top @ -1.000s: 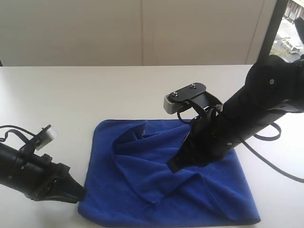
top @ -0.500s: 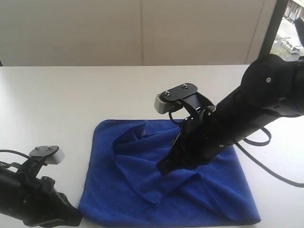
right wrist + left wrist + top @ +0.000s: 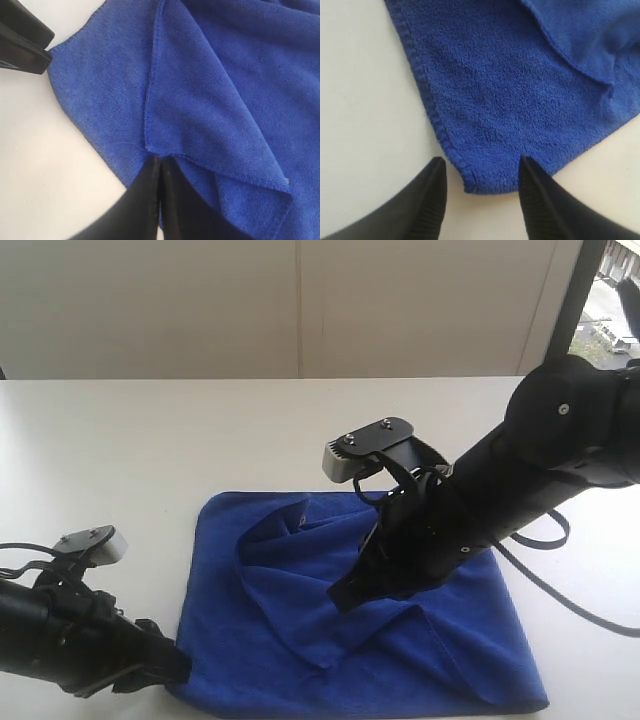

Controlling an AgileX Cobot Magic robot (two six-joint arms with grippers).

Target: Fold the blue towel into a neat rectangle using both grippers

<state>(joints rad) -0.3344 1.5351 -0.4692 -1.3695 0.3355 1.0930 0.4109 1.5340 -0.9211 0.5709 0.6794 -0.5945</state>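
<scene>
The blue towel (image 3: 400, 660) lies rumpled on the white table (image 3: 200, 440), with 1 flap doubled over its middle. The left gripper (image 3: 481, 160) stands wide, its 2 fingers (image 3: 427, 195) straddling the towel's lower-left corner in the exterior view. The right gripper (image 3: 160, 165) is closed, well above the flap.

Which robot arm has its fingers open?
The left gripper: its fingers stand apart, either side of a corner of the blue towel. The right gripper has its fingers pressed together.
</scene>
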